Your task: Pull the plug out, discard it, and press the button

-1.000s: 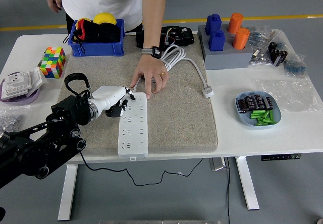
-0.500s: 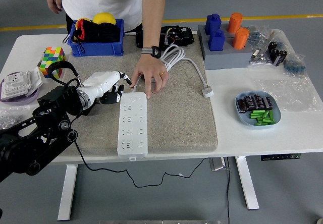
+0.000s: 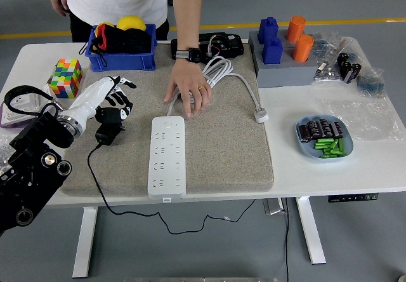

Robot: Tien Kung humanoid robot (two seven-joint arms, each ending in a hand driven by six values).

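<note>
Matt white plastic power strip (image 3: 167, 157), rough grey felt-like mat (image 3: 222, 148), smooth white tabletop (image 3: 355, 161), glossy blue plastic bin (image 3: 122, 58), matt black plastic plug (image 3: 104, 133)

The left robot hand (image 3: 108, 101) has drawn back from the power strip (image 3: 167, 157), moving left and toward the far side of the mat; it was touching the strip's far left corner a second ago. It is now open above the black plug (image 3: 108, 128), which has come out of the strip and lies on the mat below the fingers, well left of the strip, its cable trailing down off the mat. The person's hand (image 3: 188, 90) has moved off the strip's far end, farther back onto the white cord (image 3: 219, 72).
</note>
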